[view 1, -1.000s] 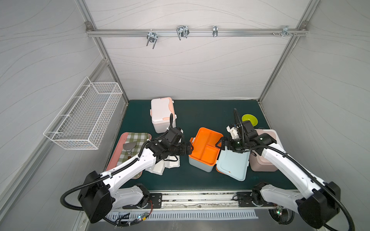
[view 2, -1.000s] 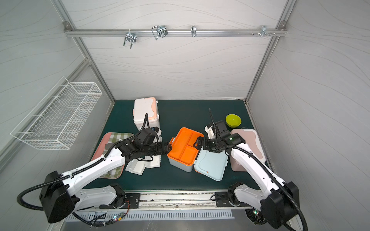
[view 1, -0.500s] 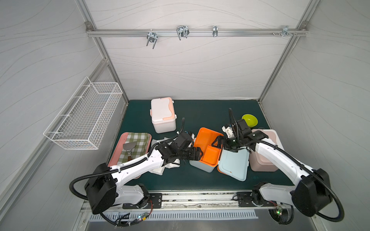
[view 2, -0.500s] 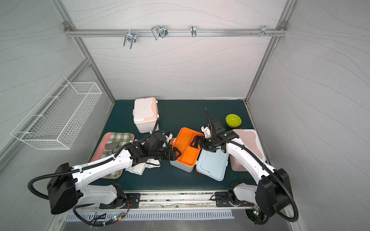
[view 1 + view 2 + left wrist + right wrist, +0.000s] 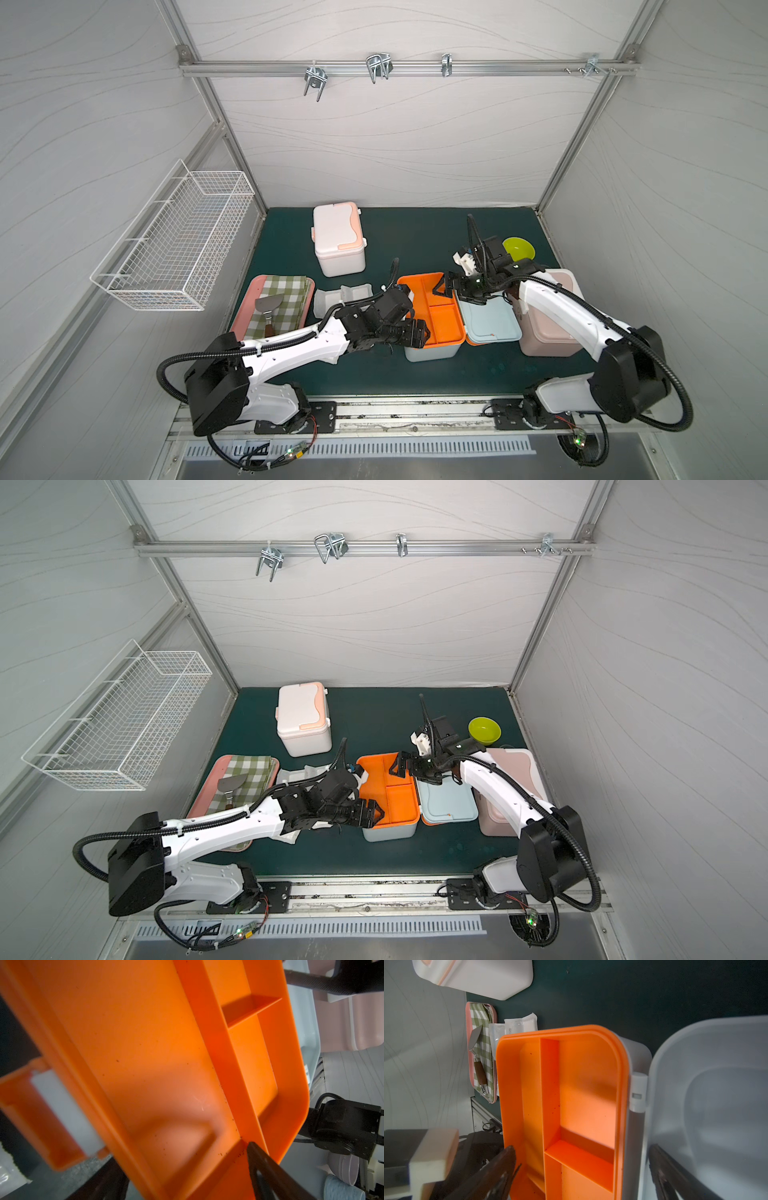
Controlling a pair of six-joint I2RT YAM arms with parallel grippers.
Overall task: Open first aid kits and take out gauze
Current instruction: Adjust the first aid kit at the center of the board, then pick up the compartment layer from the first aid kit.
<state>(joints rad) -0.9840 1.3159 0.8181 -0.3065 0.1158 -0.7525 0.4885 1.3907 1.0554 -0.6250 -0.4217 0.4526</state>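
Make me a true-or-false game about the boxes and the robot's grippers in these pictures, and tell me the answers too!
1. The blue kit is open. True.
2. The white kit is open too. False: its lid is shut.
3. The orange tray inside the blue kit is full of gauze. False: its compartments look empty; the gauze lies outside on the mat.
4. A green bowl sits at the back, near the right arm. True.
5. The left gripper and the right gripper are both open. True.
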